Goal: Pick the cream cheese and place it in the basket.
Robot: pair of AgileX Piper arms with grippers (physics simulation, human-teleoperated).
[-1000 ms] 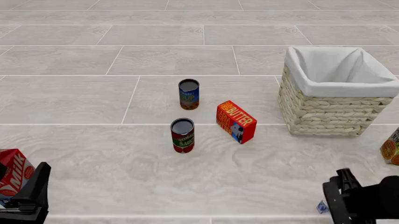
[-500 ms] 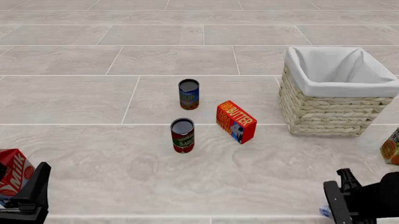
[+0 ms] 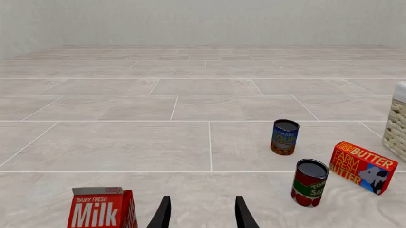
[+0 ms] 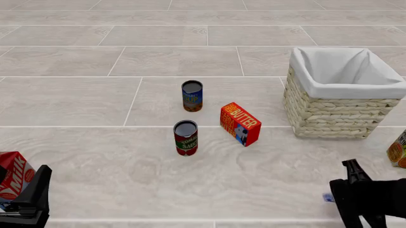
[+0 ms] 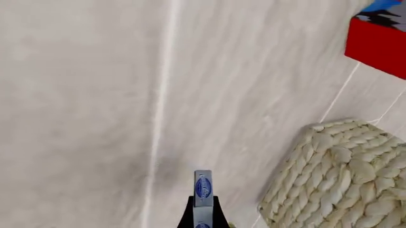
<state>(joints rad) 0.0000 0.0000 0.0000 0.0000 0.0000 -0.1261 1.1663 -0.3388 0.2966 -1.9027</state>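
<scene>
The cream cheese point(image 5: 203, 189), a small light-blue and white box with a dark blue oval, is seen edge-on in the right wrist view, pinched between my right gripper's point(image 5: 204, 214) dark fingers. In the front view only a blue corner of the cream cheese point(image 4: 328, 197) shows at the left side of my right gripper point(image 4: 334, 197), low at the right. The wicker basket point(image 4: 330, 111) with its white lining stands beyond it at the right; its woven wall point(image 5: 339, 175) fills a corner of the right wrist view. My left gripper point(image 3: 201, 214) is open and holds nothing, low at the left point(image 4: 42, 179).
A red milk carton point(image 4: 13, 175) stands beside the left gripper. Two cans point(image 4: 192, 95) point(image 4: 186, 137) and the red-orange butter box point(image 4: 240, 123) stand mid-floor, left of the basket. An orange carton point(image 4: 398, 149) is cut by the right edge.
My right gripper has risen and turned a little, and the cream cheese has come up off the floor with it. The left arm has not moved.
</scene>
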